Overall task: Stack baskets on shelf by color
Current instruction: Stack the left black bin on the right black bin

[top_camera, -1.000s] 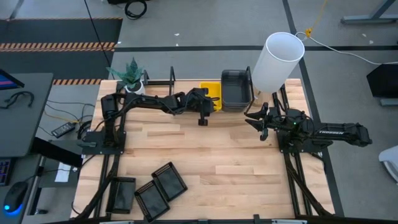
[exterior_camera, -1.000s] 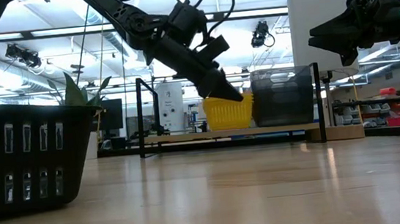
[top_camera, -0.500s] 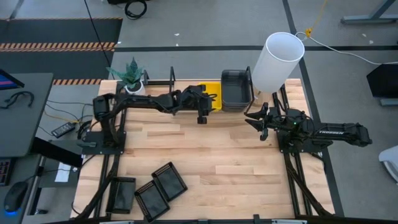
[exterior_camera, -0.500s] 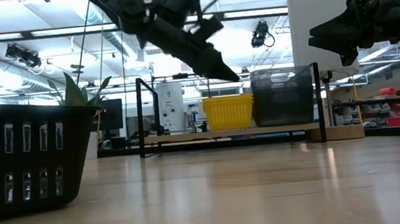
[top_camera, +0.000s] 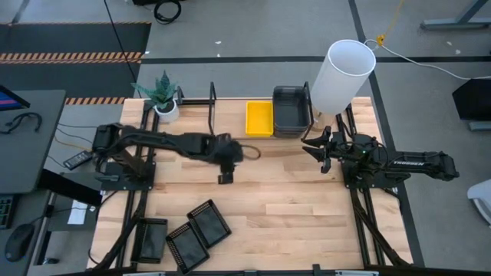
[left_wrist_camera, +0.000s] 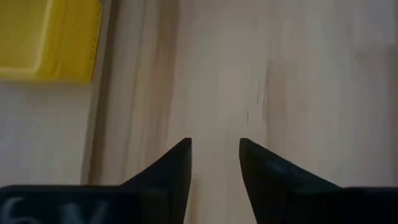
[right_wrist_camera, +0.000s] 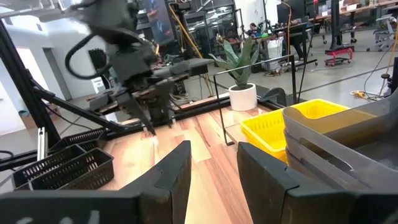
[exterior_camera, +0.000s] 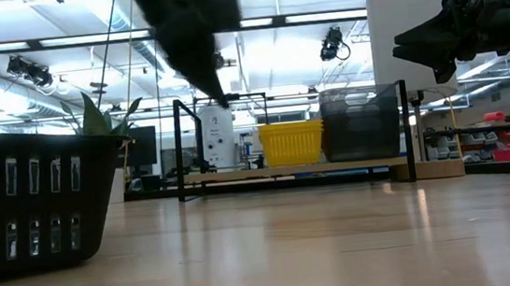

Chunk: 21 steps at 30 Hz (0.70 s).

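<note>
A yellow basket (top_camera: 259, 118) and a dark-grey basket (top_camera: 291, 109) stand side by side on the shelf (exterior_camera: 295, 169) at the table's far edge. Three black baskets (top_camera: 186, 244) lie at the near left. My left gripper (top_camera: 225, 178) hangs over bare table, nearer than the shelf and to the left of the yellow basket (left_wrist_camera: 46, 37). Its fingers point down, open (left_wrist_camera: 214, 146) and empty. My right gripper (top_camera: 307, 149) waits at the right, level, open (right_wrist_camera: 213, 149) and empty.
A tall white cylinder (top_camera: 341, 75) stands at the far right beside the shelf. A potted plant (top_camera: 163, 96) sits at the far left. One black basket (exterior_camera: 35, 202) looms close at the left in the low view. Bare wood lies mid-table (top_camera: 291, 199).
My left gripper has come off the yellow basket's rim, risen, and swung back toward the table's near and left side, tipping to point more steeply down. The yellow basket stays on the shelf beside the grey one.
</note>
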Available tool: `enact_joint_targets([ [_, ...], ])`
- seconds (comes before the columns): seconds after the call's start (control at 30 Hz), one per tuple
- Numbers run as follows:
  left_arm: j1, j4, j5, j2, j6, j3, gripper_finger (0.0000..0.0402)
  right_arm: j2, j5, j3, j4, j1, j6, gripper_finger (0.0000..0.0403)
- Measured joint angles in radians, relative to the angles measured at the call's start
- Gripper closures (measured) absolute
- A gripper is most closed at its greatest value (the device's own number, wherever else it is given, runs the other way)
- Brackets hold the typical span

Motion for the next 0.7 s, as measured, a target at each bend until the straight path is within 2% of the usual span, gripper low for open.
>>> enact_joint_targets([
  [0.17,-0.186,-0.034,-0.152,-0.079,-0.058,-0.023,0.0287,0.0,0.001,0.0,0.0,0.0,0.0,0.0267],
  [0.37,-0.337,-0.062,-0.172,-0.185,-0.155,-0.128,0.0314,0.013,0.001,0.0,0.022,0.0,0.0,0.0267],
  [0.5,-0.389,-0.093,-0.075,-0.23,-0.32,-0.176,0.033,0.015,0.001,0.0,0.024,0.0,0.0,0.0267],
  [0.7,-0.475,-0.199,0.096,-0.221,-0.587,-0.19,0.0346,0.015,0.0,0.0,0.028,0.0,0.0,0.0267],
])
